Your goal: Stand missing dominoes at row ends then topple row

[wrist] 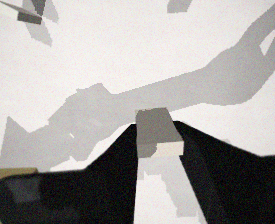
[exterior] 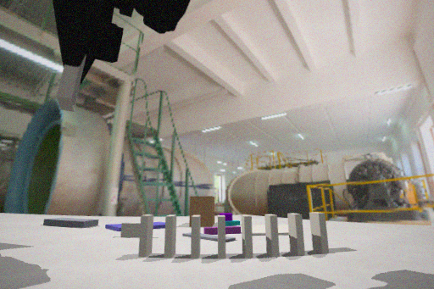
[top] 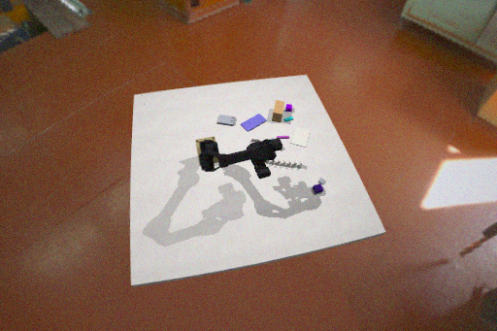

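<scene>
My gripper [exterior: 75, 69] [wrist: 154, 128] is shut on a grey domino [exterior: 69, 91] [wrist: 158, 132] and holds it well above the mat, to the left of the row in the exterior view. A row of several grey dominoes [top: 287, 165] [exterior: 221, 236] stands upright and evenly spaced. Its left end domino [exterior: 146, 236] and right end domino [exterior: 319, 233] both stand. A low grey block [exterior: 130, 230] lies behind the left end of the row; it may be a domino lying down. In the top view the arm hides the fingertips.
Behind the row are a tan block [top: 279, 111] [exterior: 202, 210], purple cube [top: 288, 108], teal piece [top: 289, 118], magenta bar [top: 282, 137] [exterior: 222, 230], white pad [top: 301, 137], blue plate [top: 253, 122] and grey box [top: 226, 119] [exterior: 71, 222]. A dark purple cube [top: 317, 188] lies on the row's other side.
</scene>
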Available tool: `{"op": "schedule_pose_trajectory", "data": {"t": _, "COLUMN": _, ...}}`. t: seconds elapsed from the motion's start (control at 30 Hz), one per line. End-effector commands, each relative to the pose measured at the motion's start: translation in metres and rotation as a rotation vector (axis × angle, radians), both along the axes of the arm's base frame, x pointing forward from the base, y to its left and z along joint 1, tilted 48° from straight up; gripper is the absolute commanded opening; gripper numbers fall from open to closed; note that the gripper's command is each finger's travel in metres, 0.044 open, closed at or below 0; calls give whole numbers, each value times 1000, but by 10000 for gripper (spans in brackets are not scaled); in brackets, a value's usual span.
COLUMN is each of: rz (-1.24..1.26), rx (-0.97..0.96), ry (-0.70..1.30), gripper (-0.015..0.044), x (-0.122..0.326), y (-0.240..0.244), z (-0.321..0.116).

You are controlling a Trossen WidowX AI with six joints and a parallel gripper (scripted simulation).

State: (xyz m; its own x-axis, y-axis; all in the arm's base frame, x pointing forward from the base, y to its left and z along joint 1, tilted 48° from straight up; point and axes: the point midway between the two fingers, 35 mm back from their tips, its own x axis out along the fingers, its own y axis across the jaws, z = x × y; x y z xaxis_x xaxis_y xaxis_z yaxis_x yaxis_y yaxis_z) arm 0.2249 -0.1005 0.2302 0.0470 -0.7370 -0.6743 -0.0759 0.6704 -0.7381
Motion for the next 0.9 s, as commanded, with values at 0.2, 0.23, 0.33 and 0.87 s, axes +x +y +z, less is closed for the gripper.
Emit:
{"op": "schedule_pose_trajectory", "data": {"t": 0.2, "rz": -145, "rx": 18, "ry": -147, "gripper": 107, "x": 33, "y": 47, "z": -39}}
{"op": "schedule_pose_trajectory", "data": {"t": 0.23, "rz": -178, "rx": 21, "ry": -181, "gripper": 107, "x": 39, "y": 58, "z": -50}}
{"op": "schedule_pose_trajectory", "data": {"t": 0.33, "rz": -259, "rx": 25, "ry": -268, "gripper": 107, "x": 50, "y": 84, "z": -78}}
{"op": "schedule_pose_trajectory", "data": {"t": 0.87, "rz": -354, "rx": 23, "ry": -373, "gripper": 107, "x": 57, "y": 110, "z": -119}}
